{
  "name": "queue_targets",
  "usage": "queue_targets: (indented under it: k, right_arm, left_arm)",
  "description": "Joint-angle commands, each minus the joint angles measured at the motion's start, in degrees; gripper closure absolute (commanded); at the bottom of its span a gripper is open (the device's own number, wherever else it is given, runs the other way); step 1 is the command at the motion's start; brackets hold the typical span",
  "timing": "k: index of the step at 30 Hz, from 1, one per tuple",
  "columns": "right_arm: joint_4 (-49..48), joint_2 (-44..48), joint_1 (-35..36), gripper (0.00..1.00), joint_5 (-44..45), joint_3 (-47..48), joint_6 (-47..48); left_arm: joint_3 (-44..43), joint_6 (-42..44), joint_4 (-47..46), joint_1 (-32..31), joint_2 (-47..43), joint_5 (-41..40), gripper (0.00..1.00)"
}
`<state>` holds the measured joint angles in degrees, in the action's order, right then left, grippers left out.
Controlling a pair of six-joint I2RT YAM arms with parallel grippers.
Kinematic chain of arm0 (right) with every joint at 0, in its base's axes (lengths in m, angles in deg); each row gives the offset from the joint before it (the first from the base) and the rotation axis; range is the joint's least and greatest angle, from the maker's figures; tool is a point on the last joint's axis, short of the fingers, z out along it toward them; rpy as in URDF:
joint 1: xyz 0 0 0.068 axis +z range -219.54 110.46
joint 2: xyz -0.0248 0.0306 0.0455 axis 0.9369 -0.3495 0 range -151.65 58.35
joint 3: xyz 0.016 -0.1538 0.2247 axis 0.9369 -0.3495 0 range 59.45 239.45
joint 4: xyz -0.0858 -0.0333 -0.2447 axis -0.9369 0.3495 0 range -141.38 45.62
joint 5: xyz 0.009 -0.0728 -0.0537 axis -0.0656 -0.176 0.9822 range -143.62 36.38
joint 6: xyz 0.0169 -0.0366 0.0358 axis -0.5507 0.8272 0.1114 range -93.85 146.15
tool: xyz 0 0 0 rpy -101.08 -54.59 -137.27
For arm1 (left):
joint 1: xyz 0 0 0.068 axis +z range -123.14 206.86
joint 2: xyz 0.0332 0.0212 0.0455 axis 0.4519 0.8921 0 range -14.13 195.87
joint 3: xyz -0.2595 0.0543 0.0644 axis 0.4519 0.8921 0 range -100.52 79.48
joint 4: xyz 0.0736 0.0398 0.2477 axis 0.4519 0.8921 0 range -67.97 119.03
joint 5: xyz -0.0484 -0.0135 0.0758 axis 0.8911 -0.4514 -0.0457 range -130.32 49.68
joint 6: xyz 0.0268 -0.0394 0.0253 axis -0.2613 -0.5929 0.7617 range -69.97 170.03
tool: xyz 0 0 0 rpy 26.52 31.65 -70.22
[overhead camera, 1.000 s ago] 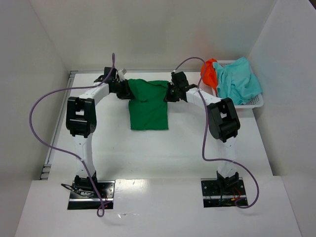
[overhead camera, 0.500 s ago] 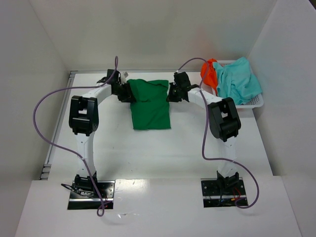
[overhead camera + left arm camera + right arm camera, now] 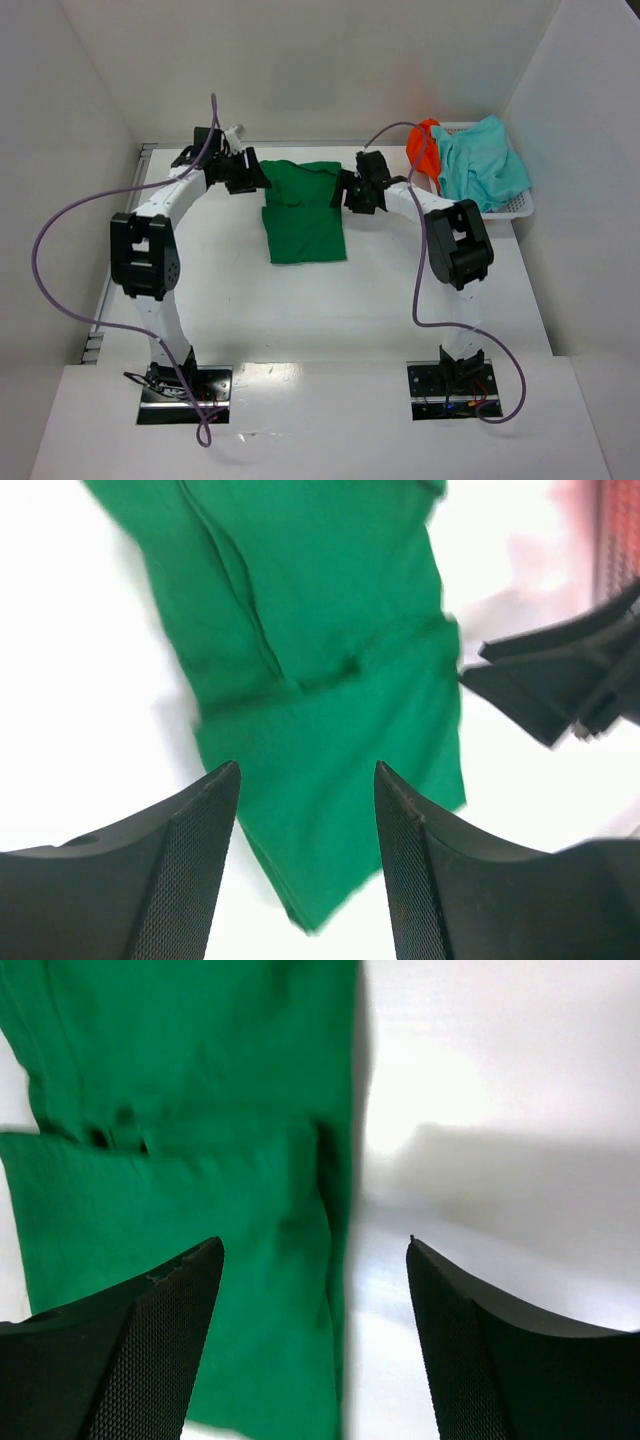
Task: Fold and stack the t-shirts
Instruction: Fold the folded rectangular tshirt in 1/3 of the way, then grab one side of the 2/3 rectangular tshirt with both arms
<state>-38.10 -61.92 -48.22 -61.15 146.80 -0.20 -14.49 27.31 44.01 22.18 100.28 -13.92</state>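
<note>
top external: green t-shirt [image 3: 305, 215], orange t-shirt [image 3: 424, 150], teal t-shirt [image 3: 486, 160] make three; left gripper [image 3: 254, 172], right gripper [image 3: 349, 190] wide.

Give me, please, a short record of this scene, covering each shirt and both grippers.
green shirt: folded, flat on the table, between the grippers
teal shirt: crumpled in the basket
orange shirt: at the basket's left end
left gripper: open, empty, at the green shirt's left edge
right gripper: open, empty, at its right edge
</note>
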Motion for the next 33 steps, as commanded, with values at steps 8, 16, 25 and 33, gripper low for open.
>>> queue_targets:
  k: [8, 16, 25, 33]
  right_arm:
    - [-5.8, 21.3, 0.2, 0.20, -2.9, -24.1, -5.9]
    - [-6.4, 23.1, 5.4, 0.31, -2.2, -30.0, -7.8]
    - [-7.1, 19.1, 5.9, 0.44, -2.8, -28.9, -8.4]
    - [-7.1, 15.9, 6.5, 0.48, -2.8, -28.4, -8.4]
  left_arm:
    - [25.9, -5.5, -2.2, -7.6, -15.9, -6.6, 0.36]
    - [36.7, -11.3, -5.5, -10.5, -20.6, -14.2, 0.37]
    - [35.8, -11.8, -8.8, -10.5, -16.8, -13.6, 0.40]
    - [34.2, -10.2, -9.3, -10.5, -13.9, -12.4, 0.43]
